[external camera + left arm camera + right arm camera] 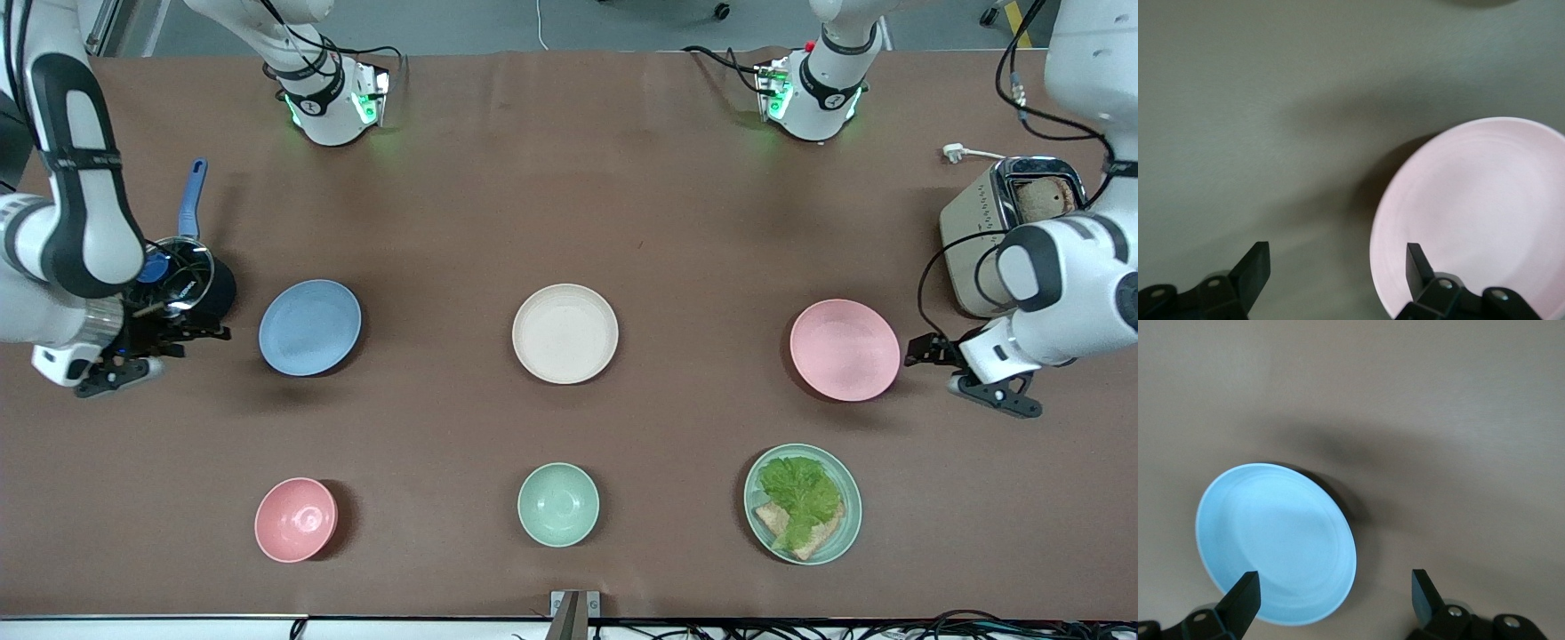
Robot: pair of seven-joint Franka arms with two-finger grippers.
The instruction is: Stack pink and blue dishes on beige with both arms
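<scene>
Left wrist view, pink plate (1478, 213) beside parted jaws

Robotics lab, brown-covered table (569, 222) with two white arms' bases bolted along one edge, status lights green, loose cables (889, 627) at the table's edge, grey floor, staged kitchen props: toaster (996, 222), plates, bowls

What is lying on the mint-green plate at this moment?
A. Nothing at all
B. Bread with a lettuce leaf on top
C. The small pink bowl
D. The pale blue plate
B: the mint-green plate holds a lettuce leaf on bread; nothing else is on it.
</scene>
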